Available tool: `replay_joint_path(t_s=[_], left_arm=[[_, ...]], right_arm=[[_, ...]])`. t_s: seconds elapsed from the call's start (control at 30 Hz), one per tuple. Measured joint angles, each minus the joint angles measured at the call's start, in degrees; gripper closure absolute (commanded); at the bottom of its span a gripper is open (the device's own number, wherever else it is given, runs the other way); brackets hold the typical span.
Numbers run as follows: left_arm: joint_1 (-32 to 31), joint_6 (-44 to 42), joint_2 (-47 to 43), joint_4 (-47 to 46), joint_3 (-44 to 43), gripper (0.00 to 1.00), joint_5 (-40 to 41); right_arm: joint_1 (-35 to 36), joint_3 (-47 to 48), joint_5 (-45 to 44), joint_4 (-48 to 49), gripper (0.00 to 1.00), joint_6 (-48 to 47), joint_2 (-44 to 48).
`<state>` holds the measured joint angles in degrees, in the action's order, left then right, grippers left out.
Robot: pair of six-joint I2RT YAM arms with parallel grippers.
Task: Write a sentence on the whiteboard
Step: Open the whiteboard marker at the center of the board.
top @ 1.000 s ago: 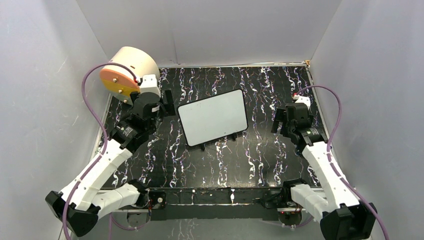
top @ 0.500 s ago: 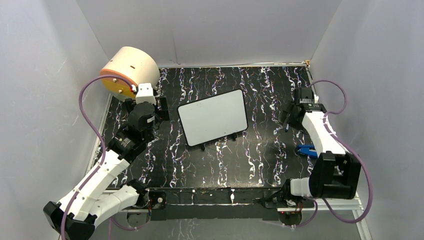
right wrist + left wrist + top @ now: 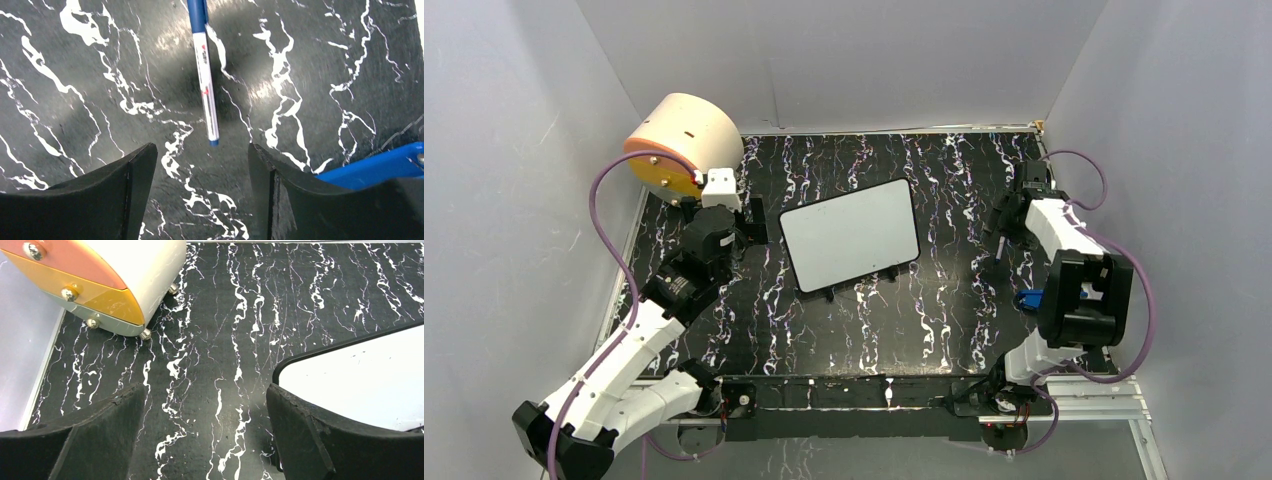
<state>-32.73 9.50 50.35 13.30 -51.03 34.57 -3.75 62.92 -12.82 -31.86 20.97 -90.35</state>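
Nearest to you, both arm bases sit at the near edge of the black, white-veined table (image 3: pixel 874 330). On the right side, a blue object (image 3: pixel 1029 298) lies on the mat beside the folded right arm; in the right wrist view it shows at the lower right, just beside one finger, and you cannot tell what it is.

A little farther in, your right gripper (image 3: pixel 201 150) points down at the mat with its jaws apart and nothing between them. A marker (image 3: pixel 205 85) with a white barrel and a blue cap lies flat on the mat just ahead of the fingertips. Its small blue end is toward the gap and its cap points away, and neither finger touches it.

On the left, your left gripper (image 3: pixel 204 395) hangs high over the mat, jaws spread wide, with only bare table between them. The whiteboard (image 3: pixel 851 235) lies near the middle of the table, turned slightly so its right end sits farther back. Its rounded far-left corner is just beyond the left gripper's right-hand finger, apart from it. The face shows plain pale grey-white inside the thin black rim.

Farthest away, in the back left corner, the cream-and-orange drum (image 3: pixel 686 135) rests against the wall, well apart from the board
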Motion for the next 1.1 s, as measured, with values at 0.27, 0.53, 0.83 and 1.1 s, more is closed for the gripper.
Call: replay_joint_path(t_s=[0.27,0.53,0.83,1.1], left_arm=[[0.17,-0.13,-0.11,-0.02,0.09,0.13,-1.36],[0.83,-0.33,-0.09,-0.02,0.09,0.13,-1.51],[2.29,-0.52,-0.11,-0.55,0.83,0.13,-5.73],[2.99,-0.59,-0.09,-1.27,1.64,0.14,-9.79]], right_arm=[[-0.15,4.37,1.07,2.38,0.37,-2.38,-7.67],[-0.42,4.83,1.22,3.91,0.56,-4.72,-12.94],[-0.55,4.68,2.43,6.58,0.72,-6.4,-15.04],[-0.66,3.72,2.62,8.11,1.0,-7.28,-14.58]])
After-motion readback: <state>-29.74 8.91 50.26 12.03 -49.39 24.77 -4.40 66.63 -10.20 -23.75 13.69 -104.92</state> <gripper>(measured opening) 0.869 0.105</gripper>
